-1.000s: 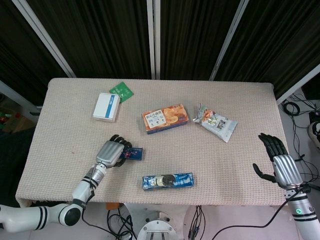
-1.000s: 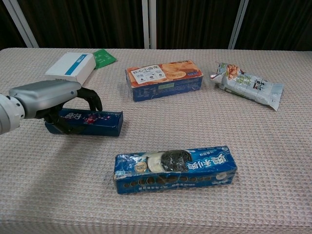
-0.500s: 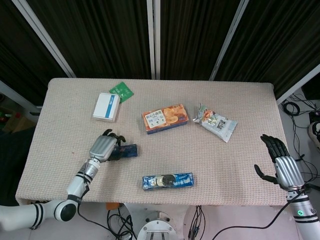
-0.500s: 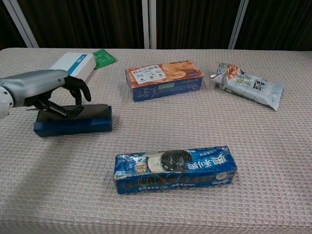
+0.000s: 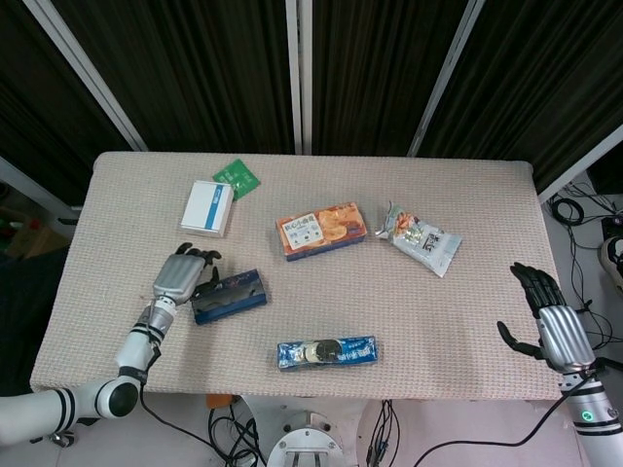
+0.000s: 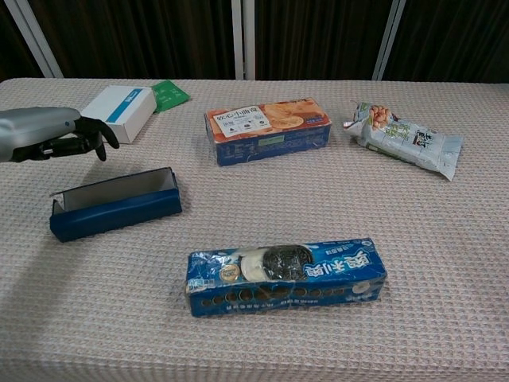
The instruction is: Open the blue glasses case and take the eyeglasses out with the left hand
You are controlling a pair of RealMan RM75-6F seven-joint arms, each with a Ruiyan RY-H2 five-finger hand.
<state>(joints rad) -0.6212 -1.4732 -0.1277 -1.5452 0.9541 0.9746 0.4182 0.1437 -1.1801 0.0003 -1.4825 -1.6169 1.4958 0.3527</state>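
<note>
Since a second ago the left hand [image 5: 180, 274] has let go of the long dark blue glasses case [image 5: 229, 296] and drawn back toward the left edge of the beige woven tablecloth [image 5: 117, 321]; the case, then gripped at its left end, now lies free and turned at a slight angle. In the chest view the left hand [image 6: 48, 135] hovers above and behind the case [image 6: 115, 208], apart from it, fingers partly curled and holding nothing. From that view the case shows a pale grey inner face along its top, so it looks open, though I cannot tell whether eyeglasses lie inside.

At the far right, off the table's edge, the right hand [image 5: 548, 321] is held level, pointing forward, with fingers spread and empty.

To the right of the case and nearer the robot lies a blue plastic-wrapped sleeve of chocolate sandwich cookies [image 5: 326, 351]. Farther back, an orange and blue cardboard biscuit box [image 5: 322, 230] sits near the middle, with a silvery crinkled snack bag [image 5: 421, 239] to its right. A white box with a blue stripe [image 5: 207, 207] rests near the back left, a small green packet [image 5: 237, 178] just beyond it
</note>
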